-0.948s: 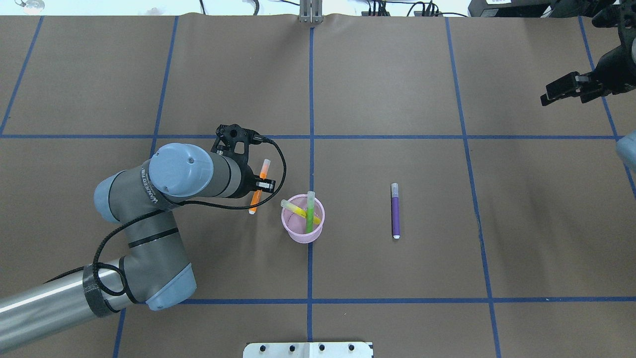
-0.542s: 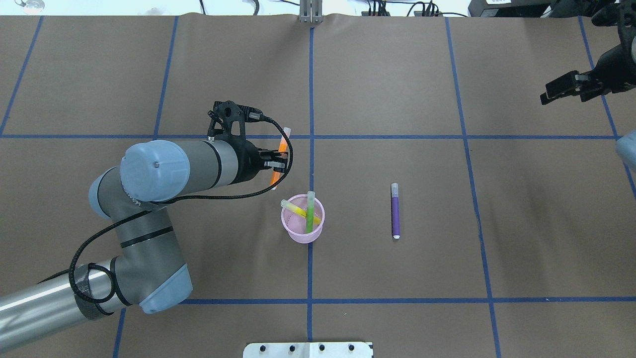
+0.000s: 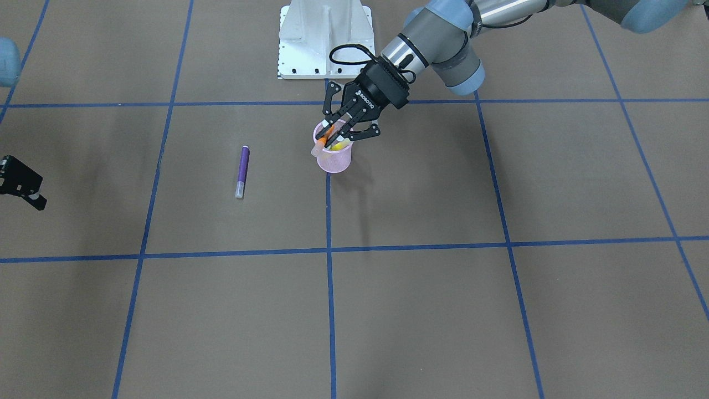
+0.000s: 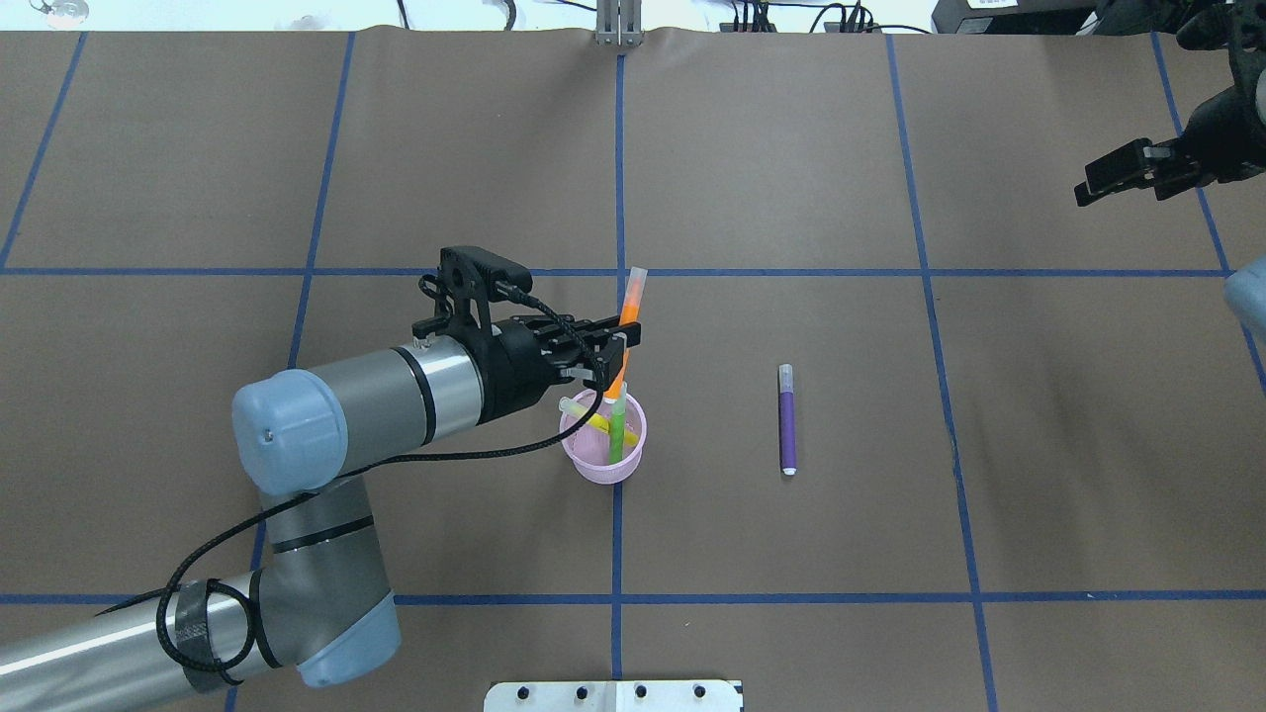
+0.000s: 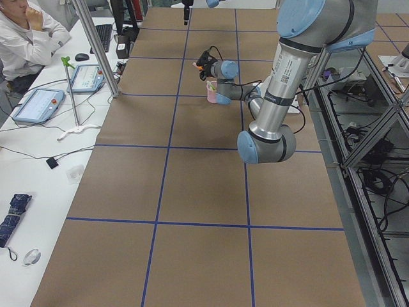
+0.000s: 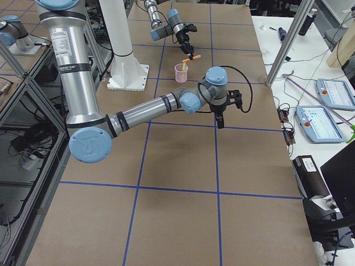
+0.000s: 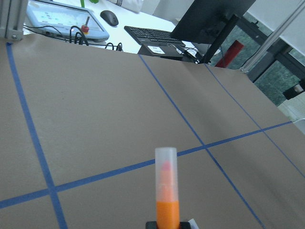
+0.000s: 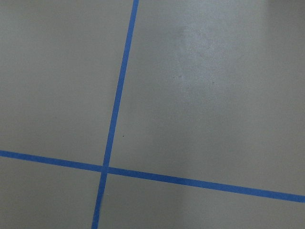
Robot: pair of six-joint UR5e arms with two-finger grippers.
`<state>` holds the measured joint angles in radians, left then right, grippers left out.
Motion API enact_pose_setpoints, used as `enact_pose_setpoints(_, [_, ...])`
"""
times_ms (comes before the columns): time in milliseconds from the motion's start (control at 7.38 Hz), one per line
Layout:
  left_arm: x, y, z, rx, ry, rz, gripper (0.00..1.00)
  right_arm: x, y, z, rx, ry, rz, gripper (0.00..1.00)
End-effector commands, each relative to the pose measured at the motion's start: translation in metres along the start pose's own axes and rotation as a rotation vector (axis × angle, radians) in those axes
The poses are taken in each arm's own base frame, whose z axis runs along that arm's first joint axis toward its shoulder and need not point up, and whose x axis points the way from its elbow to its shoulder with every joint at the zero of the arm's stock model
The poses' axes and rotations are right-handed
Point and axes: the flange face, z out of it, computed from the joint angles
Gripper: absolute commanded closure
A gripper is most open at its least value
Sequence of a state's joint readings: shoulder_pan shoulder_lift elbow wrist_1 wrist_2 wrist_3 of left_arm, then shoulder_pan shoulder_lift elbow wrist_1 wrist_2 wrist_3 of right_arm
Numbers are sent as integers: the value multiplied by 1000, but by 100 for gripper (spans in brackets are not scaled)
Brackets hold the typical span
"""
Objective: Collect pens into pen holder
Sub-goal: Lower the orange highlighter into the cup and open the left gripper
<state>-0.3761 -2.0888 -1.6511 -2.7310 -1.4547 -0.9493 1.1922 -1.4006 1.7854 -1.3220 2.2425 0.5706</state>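
Note:
My left gripper (image 4: 617, 348) is shut on the orange pen (image 4: 629, 307) and holds it tilted just above the far rim of the pink mesh pen holder (image 4: 600, 457). In the left wrist view the orange pen (image 7: 167, 200) sticks out with its translucent cap forward. A green pen (image 4: 617, 427) and a yellow pen (image 4: 591, 419) stand inside the holder. The purple pen (image 4: 787, 420) lies flat on the table to the holder's right. In the front-facing view, the left gripper (image 3: 335, 131) hangs over the pen holder (image 3: 334, 159), with the purple pen (image 3: 242, 170) nearby. My right gripper (image 4: 1096, 184) hovers open at the far right, holding nothing.
Brown paper with blue tape lines (image 4: 619, 178) covers the table. The robot's white base plate (image 3: 324, 41) sits at the table's near edge. A person sits at a side desk (image 5: 38, 105) with tablets beyond the far edge.
My left gripper has lifted the orange pen off the table and carried it right, from beside the holder to above its rim. The right arm has barely moved.

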Motion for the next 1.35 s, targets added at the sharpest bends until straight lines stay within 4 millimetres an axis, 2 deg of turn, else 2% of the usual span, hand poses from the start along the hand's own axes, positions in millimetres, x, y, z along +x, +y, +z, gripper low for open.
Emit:
enact_pose_setpoints(0, [10,21,1,27,48,93,100,1,0,1,3,7,1,0])
enact_pose_setpoints(542, [8,17,-3,61,62,367,100,1,-2,0,6,10,0,0])
enact_pose_setpoints(948, [-23,44,9,84,81,448,100,1,-2,0,6,10,-2,0])
enact_pose_setpoints(1084, [-28,48,10,91,87,445,100,0,-2,0,7,9,-3,0])
enact_pose_setpoints(1219, [-23,46,11,96,94,441,78,1,-2,1,5,11,-1,0])
